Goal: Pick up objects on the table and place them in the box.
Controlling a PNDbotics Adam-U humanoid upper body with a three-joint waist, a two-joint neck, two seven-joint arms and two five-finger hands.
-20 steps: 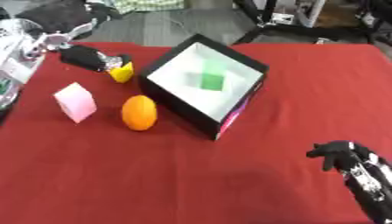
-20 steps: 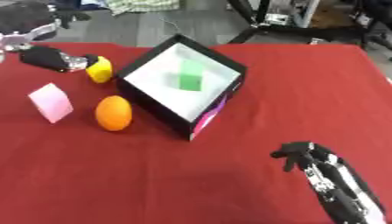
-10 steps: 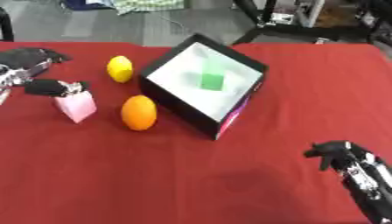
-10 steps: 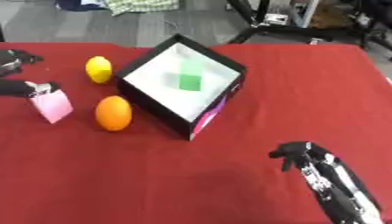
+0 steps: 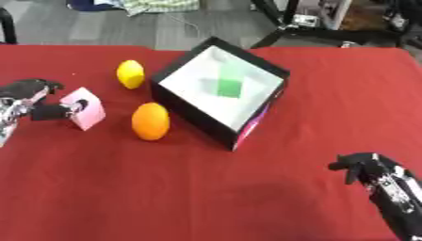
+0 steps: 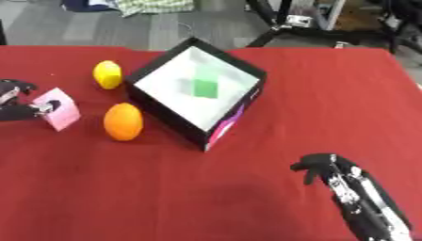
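Right hand (image 6: 329, 170) sits nearest, low at the right edge over bare red cloth (image 5: 206, 188). Its fingers are curled in and hold nothing; it looks idle, well apart from everything else.

Mid table, left side: orange (image 5: 151, 121) lies on the cloth just beside the box's near-left wall, not touching it as far as I can tell. Left of the orange, pink block (image 5: 85, 107) stands tilted on an edge. Left hand (image 5: 33, 101) is at it from the left edge, still open, one digit over the block's face. Whether the block is clear of the cloth is not readable.

Box (image 5: 198, 117) sits centre, turned cornerwise, black outside and white inside. A green block (image 5: 230, 87) already lies in it.

Farther back, lemon (image 5: 129, 74) rests near the box's far-left wall, apart from it.

Judgement: the step in hand is reaching to grasp the pink block; three objects remain outside.

Risks:
- The pinch may take one side only, so the block could pivot and drop on the lift.
- The orange lies between block and box; a low carry would knock it, and it would roll.
- The box wall is tall and angled; a low approach could clip the rim and shove the box.
- A short release would drop the block outside.
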